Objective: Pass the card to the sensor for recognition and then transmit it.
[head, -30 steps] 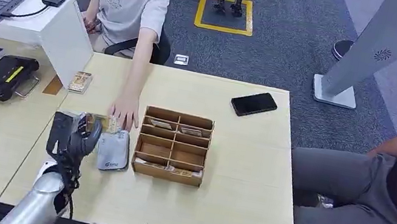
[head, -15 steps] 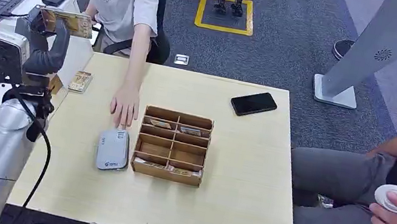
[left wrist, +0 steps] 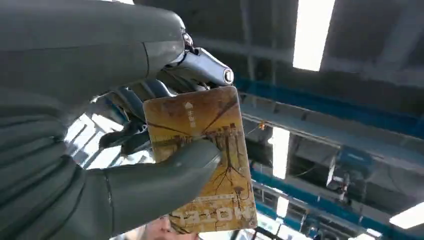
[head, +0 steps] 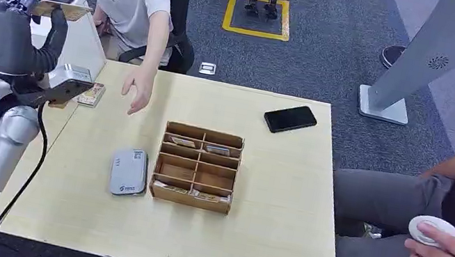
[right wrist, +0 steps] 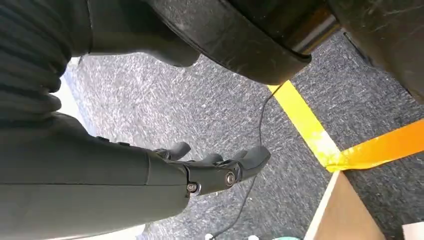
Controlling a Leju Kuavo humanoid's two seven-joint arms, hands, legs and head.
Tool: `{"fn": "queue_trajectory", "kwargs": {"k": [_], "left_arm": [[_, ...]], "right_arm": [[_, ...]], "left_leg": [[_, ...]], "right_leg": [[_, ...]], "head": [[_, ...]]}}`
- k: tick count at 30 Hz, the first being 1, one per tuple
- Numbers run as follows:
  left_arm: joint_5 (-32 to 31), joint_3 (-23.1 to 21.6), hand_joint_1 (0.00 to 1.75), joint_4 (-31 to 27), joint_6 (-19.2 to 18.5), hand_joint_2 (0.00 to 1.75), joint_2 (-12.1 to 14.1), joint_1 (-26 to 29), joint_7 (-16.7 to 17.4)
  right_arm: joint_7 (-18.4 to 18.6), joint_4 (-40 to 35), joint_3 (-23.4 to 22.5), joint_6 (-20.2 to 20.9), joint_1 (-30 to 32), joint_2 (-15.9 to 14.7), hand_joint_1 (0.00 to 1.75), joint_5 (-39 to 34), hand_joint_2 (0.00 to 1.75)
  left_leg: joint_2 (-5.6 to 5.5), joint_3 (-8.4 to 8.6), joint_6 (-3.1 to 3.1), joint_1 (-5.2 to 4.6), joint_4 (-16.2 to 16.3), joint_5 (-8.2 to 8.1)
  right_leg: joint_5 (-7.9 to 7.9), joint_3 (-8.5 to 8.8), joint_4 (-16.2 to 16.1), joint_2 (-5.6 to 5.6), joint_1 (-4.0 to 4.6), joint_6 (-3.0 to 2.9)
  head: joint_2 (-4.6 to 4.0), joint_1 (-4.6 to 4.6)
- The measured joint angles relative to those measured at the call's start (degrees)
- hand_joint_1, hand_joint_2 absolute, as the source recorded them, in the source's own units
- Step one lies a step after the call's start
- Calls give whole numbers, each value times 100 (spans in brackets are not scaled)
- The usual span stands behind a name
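Observation:
My left hand is raised high at the left, level with the seated person's shoulder, and pinches a yellow-brown card between thumb and fingers. The left wrist view shows the card close up, the thumb lying across its face, with ceiling lights behind. The grey card sensor lies flat on the table, left of the wooden box. The person's hand hovers over the table, beyond the sensor. My right hand hangs over the carpet, fingers apart and holding nothing.
The wooden box has compartments holding several cards. Another card lies near the white divider. A black phone lies at the far right of the table. A second person sits at right holding a white round object. A black device and power strip sit left.
My left hand rose from the sensor to high on the left, carrying the card, and turned it flatter. The seated person's hand lifted off the table near the sensor.

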Motion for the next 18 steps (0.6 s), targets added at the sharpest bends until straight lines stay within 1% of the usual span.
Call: {"fn": "queue_trajectory", "kwargs": {"k": [4,6,14,18], "left_arm": [[-403,-61,175,257,22,175,140,-1,35],[-506,-87,175,352,26,175,188,0,59],[-552,-160,175,542,4,175,282,-13,105],[-574,-306,175,649,-199,175,332,-63,262]], "right_arm": [[2,-24,63,0,1,0,0,-20,175],[2,-33,103,0,0,0,0,-22,175],[4,-55,140,0,0,0,0,-46,175],[6,-59,147,-7,1,0,0,-72,175]], "left_leg": [[-1,-1,-1,2,0,1],[1,-1,-1,1,0,0],[1,-2,-1,1,0,0],[2,-2,-1,1,0,0]], "right_leg": [[0,-1,1,-1,1,0],[0,-1,1,1,1,0],[1,-2,1,0,1,0],[1,-2,1,2,1,-1]], "head": [[0,2],[0,2],[0,0],[0,0]]}}
